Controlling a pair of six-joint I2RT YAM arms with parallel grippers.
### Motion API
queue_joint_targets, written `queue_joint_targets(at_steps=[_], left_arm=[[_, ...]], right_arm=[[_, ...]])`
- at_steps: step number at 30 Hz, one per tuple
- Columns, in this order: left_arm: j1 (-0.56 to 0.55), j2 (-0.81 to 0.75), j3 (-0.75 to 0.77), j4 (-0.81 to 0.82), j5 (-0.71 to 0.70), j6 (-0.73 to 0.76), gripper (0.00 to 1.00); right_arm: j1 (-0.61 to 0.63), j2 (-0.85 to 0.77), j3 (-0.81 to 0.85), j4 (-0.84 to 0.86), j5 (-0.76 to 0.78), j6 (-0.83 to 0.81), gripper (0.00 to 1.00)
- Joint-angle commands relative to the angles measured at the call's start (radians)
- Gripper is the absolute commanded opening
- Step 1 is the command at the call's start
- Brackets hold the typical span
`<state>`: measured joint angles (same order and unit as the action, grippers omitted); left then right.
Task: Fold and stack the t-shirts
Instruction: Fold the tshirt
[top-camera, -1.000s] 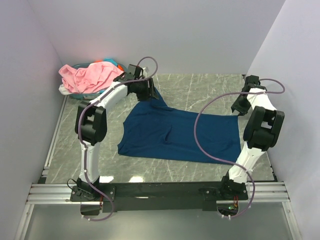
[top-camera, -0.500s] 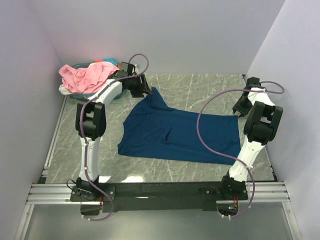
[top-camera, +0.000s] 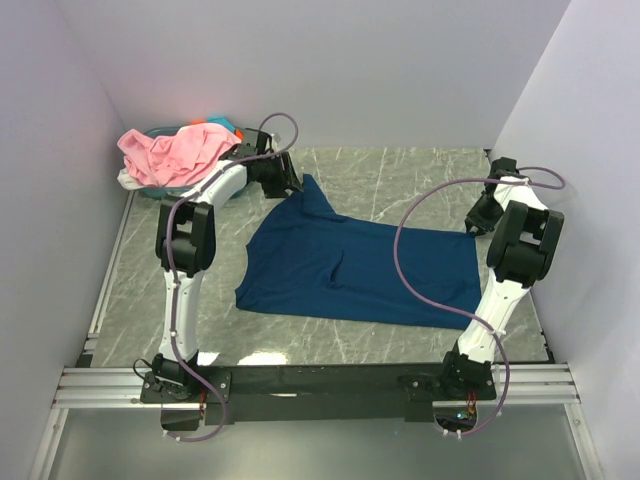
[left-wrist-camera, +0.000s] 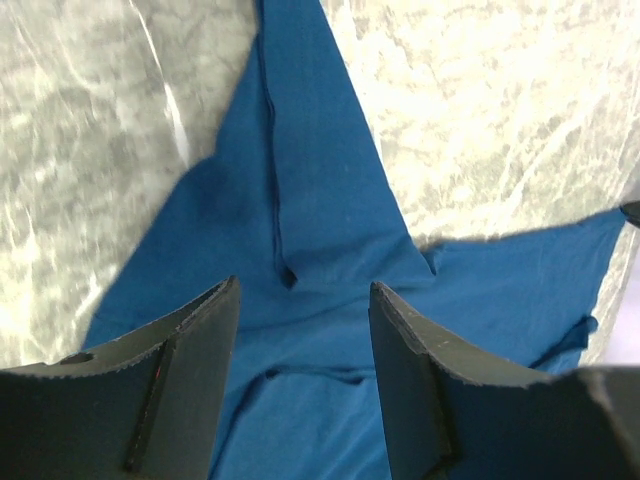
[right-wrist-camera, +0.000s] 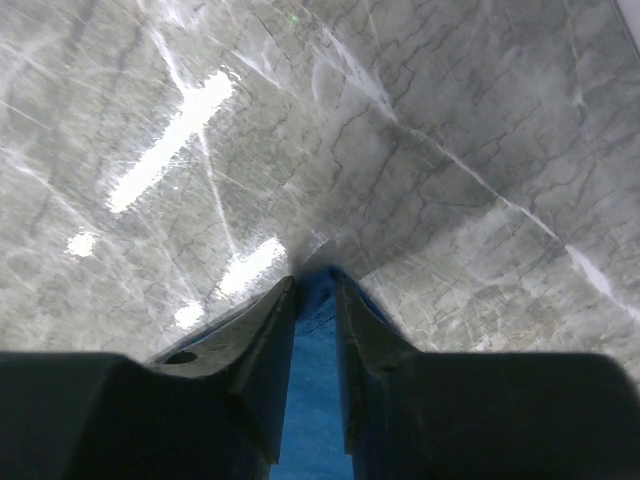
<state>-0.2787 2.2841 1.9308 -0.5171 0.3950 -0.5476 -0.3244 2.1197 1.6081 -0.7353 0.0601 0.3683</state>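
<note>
The dark navy t-shirt (top-camera: 350, 265) lies spread mid-frame on the marble table (top-camera: 420, 170). Its upper-left sleeve (left-wrist-camera: 300, 180) is flat. A pink t-shirt (top-camera: 170, 150) is heaped at upper left. The left gripper (left-wrist-camera: 305, 290) hangs released above the sleeve, while the right gripper (right-wrist-camera: 315, 275) apparently pinches the shirt's right corner.

The shirt (top-camera: 350, 265) is made of matt cloth, the table (top-camera: 400, 175) is finished in glossy marble, the left fingers (left-wrist-camera: 190, 380) in matt black.
</note>
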Motion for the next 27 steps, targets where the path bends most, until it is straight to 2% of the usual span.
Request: queue_joint_targets(at_steps=[1, 7, 10, 20, 27], left_arm=[[0.003, 0.031, 0.057, 0.058, -0.004, -0.008, 0.6], [0.006, 0.104, 0.117, 0.118, 0.021, 0.021, 0.6], [0.012, 0.143, 0.135, 0.167, 0.036, 0.011, 0.6], [0.03, 0.221, 0.201, 0.359, 0.041, -0.069, 0.6], [0.03, 0.278, 0.255, 0.423, 0.007, -0.101, 0.61]], right_arm=[[-0.007, 0.014, 0.039, -0.027, 0.004, 0.006, 0.26], [-0.007, 0.02, 0.055, -0.042, 0.0, 0.003, 0.15], [-0.007, 0.019, 0.059, -0.052, -0.003, 0.006, 0.13], [-0.007, 0.013, 0.049, -0.062, -0.032, 0.008, 0.12], [-0.007, 0.02, 0.053, -0.061, -0.052, 0.011, 0.12]])
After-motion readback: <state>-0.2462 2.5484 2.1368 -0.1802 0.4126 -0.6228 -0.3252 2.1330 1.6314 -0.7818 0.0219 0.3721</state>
